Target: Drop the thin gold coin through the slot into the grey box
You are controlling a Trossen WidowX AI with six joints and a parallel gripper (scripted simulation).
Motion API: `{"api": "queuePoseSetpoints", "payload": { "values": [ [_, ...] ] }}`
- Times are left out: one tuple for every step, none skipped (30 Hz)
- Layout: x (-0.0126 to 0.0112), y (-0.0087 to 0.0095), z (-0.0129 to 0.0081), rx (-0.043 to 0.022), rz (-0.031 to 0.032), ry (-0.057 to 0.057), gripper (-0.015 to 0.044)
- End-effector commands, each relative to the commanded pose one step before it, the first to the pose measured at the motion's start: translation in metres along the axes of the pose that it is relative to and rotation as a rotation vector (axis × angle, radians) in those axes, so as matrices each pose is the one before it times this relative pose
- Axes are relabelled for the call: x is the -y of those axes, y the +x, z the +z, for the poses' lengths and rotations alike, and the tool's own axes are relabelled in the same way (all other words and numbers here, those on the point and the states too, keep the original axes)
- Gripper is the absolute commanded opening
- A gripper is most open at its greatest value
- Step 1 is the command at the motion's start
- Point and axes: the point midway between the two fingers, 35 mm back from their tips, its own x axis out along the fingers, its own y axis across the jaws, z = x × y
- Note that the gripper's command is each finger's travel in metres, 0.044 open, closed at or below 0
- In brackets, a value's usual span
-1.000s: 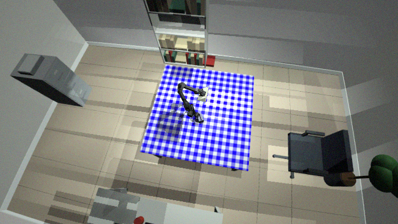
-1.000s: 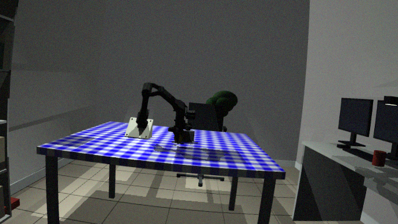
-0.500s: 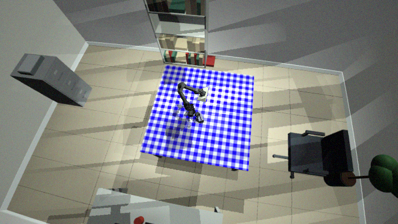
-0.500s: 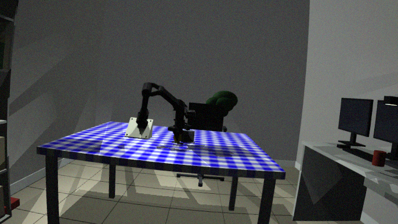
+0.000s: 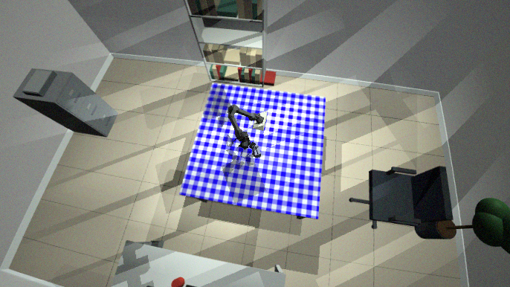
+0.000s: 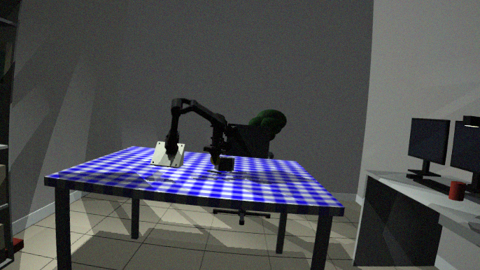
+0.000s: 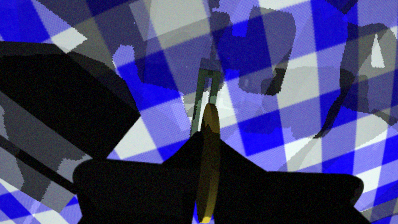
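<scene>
Now I see my gripper (image 7: 209,165) squeezed tight on the coin (image 7: 209,160). In the wrist view the coin is gold and stands on its thin edge, right in the middle, with one black finger (image 7: 140,192) pressed on each side of it. Just past the top of the coin I can see the green holder (image 7: 207,95), two thin green bars on the cloth (image 7: 310,90). I cannot tell if the bottom of the coin is touching the holder.

From the side view, my arm (image 6: 196,112) bends up from its pale base (image 6: 167,154) and then points straight down at the table (image 6: 245,190). The gripper (image 6: 214,158) is low, close to the blue and white cloth. A bit of gold shows at its tip. A dark box (image 6: 224,164) sits right beside the gripper, on the side away from the base. It is too dark for me to see the slot.

From the top view, the arm (image 5: 238,124) looks tiny near the middle of the table, and the coin is too small to find.
</scene>
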Motion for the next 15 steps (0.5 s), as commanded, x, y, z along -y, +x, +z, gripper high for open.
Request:
{"api": "queuePoseSetpoints", "payload": {
  "values": [
    [-0.00078,-0.01190,0.00248,0.00323,0.00828,0.0087,0.0000],
    [0.00002,-0.00254,-0.00006,-0.00006,-0.00004,0.0000,0.0000],
    [0.00004,-0.00255,-0.00008,-0.00005,-0.00008,0.0000,0.0000],
    [0.00006,-0.00255,-0.00010,-0.00004,-0.00012,0.0000,0.0000],
    [0.00008,-0.00255,-0.00012,-0.00003,-0.00016,0.0000,0.0000],
    [0.00010,-0.00256,-0.00013,-0.00002,-0.00020,0.0000,0.0000],
    [0.00013,-0.00256,-0.00015,0.00000,-0.00024,0.0000,0.0000],
    [0.00015,-0.00257,-0.00017,0.00001,-0.00028,0.0000,0.0000],
    [0.00017,-0.00257,-0.00018,0.00002,-0.00032,0.0000,0.0000],
    [0.00020,-0.00257,-0.00020,0.00004,-0.00036,0.0000,0.0000],
    [0.00022,-0.00258,-0.00022,0.00005,-0.00040,0.0000,0.0000],
    [0.00024,-0.00258,-0.00023,0.00007,-0.00044,0.0000,0.0000],
    [0.00027,-0.00258,-0.00025,0.00008,-0.00048,0.0000,0.0000],
    [0.00029,-0.00258,-0.00026,0.00010,-0.00052,0.0000,0.0000],
    [0.00031,-0.00258,-0.00028,0.00012,-0.00055,0.0000,0.0000]
  ]
}}
